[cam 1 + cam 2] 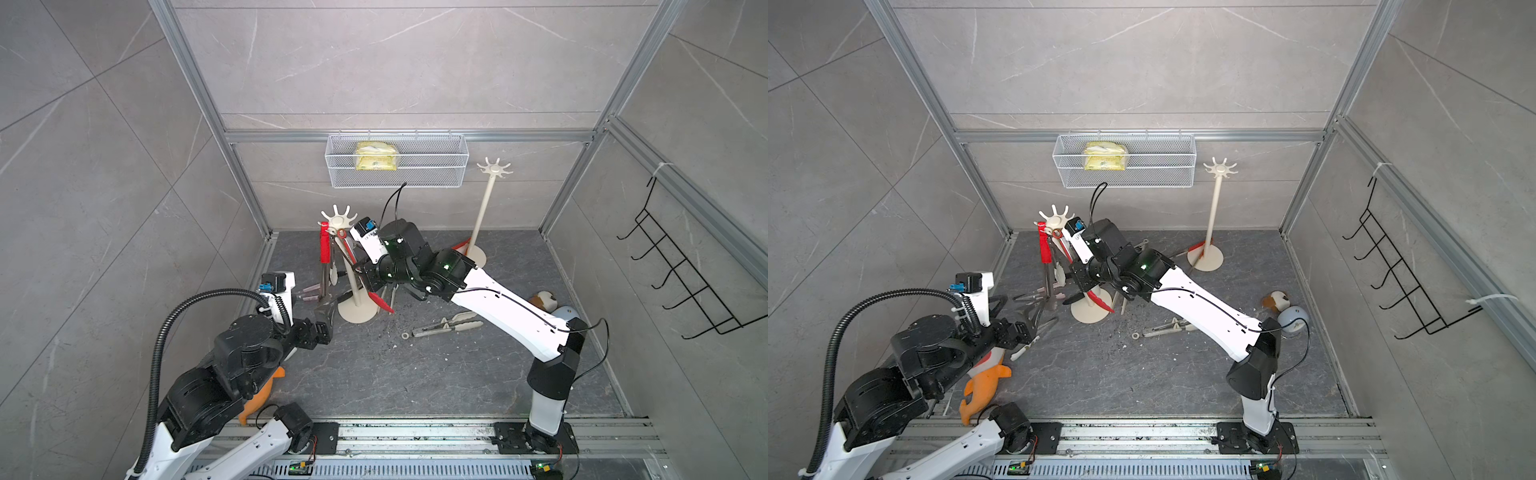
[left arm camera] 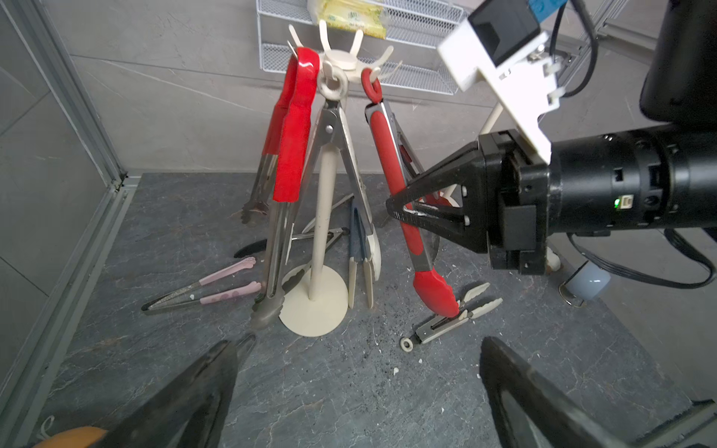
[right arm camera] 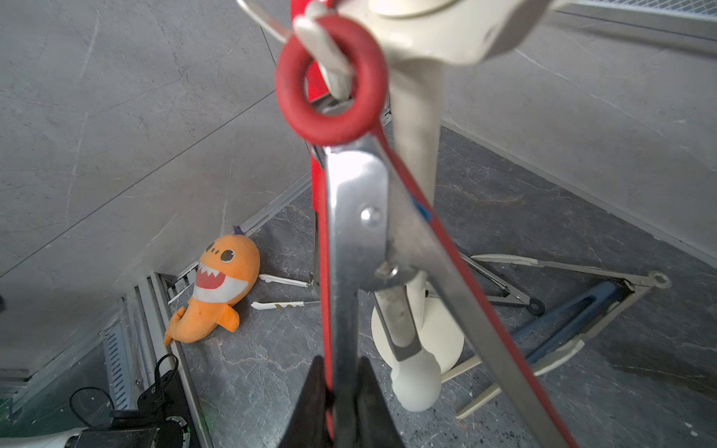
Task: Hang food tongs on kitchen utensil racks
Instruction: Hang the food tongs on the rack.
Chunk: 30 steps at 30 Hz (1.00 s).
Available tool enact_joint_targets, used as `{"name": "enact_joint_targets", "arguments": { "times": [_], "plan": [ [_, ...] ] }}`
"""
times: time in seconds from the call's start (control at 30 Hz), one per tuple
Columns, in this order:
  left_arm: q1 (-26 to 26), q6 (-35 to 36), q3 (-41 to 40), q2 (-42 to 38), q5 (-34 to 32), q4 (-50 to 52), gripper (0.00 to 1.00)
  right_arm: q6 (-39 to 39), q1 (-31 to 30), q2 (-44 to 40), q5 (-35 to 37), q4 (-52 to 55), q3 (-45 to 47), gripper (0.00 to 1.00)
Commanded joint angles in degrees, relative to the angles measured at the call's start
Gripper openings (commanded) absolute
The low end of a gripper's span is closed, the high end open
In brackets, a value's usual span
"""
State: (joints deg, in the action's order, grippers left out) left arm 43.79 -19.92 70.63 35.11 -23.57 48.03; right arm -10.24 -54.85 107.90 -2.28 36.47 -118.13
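From my station, the dark floor slab (image 1: 374, 374) fills the cell, and a white wire basket (image 1: 397, 166) hangs on the back wall above it. Two cream racks stand on the slab: the far rack (image 1: 482, 208) at the back right, and the near rack (image 1: 356, 309) left of centre, where my right arm reaches in. An orange shark plush (image 1: 984, 386) lies beside the left arm. The left gripper (image 2: 364, 349) hovers in front of the near rack, fingers spread wide with nothing between them. Three pairs hang from the near rack's prongs: red-sleeved tongs (image 2: 293, 135), cream-ringed tongs (image 2: 329, 124) and red-handled tongs (image 2: 388, 155). The right gripper (image 2: 399, 209) is pinching one arm of the red-handled tongs about halfway down. Their red tip (image 2: 434, 294) hangs tilted well above the floor. More pairs lie on the slab: pink-tipped tongs (image 2: 217, 287) left of the rack's base and cream-tipped tongs (image 2: 458, 314) to its right. Smallest is the red ring (image 3: 331, 81) — it sits hooked over a prong.
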Motion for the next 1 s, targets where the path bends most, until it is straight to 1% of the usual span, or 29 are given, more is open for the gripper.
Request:
{"name": "enact_joint_targets", "arguments": {
  "times": [0.0, 0.07, 0.13, 0.2, 0.33, 0.43, 0.63, 0.8, 0.97],
  "plan": [
    [0.21, 1.34, 3.35, -0.98, -2.45, -0.24, 0.99, 0.07, 0.05, -1.05, 0.69, 1.22, 1.52, 0.02],
    [0.18, 1.33, 4.55, -0.41, -3.01, 1.1, 0.99, -0.05, 0.02, -1.22, 0.19, 1.14, 1.82, 0.07],
    [0.18, 0.98, 4.83, 0.24, -3.17, 1.92, 0.99, -0.39, 0.04, -1.55, 0.12, 0.45, 2.51, 0.17],
    [0.19, 0.22, 4.92, 0.87, -2.0, 1.77, 0.99, -0.34, 0.05, -1.31, -0.8, 0.2, 2.42, 0.27],
    [0.19, -1.09, 4.32, 1.79, -0.41, 0.63, 0.99, -0.71, 0.12, -1.1, -1.22, 0.8, 1.57, 0.38],
    [0.2, -1.02, 3.98, 2.13, -0.42, -0.48, 0.99, -0.77, 0.1, -1.35, -1.49, 0.27, 1.9, 0.42],
    [0.17, 0.05, 3.55, 3.12, 0.28, -1.85, 0.99, -1.0, 0.43, -2.14, -1.76, 0.45, 2.24, 0.46],
    [0.16, 0.3, 2.43, 3.38, 0.93, -3.61, 0.99, -1.54, 1.28, -4.0, -2.47, -0.25, 4.77, 0.5],
    [0.17, 0.54, 2.17, 3.82, 1.09, -4.39, 1.0, -1.2, 2.3, -6.27, -3.18, -0.33, 7.34, 0.57]
  ]
}}
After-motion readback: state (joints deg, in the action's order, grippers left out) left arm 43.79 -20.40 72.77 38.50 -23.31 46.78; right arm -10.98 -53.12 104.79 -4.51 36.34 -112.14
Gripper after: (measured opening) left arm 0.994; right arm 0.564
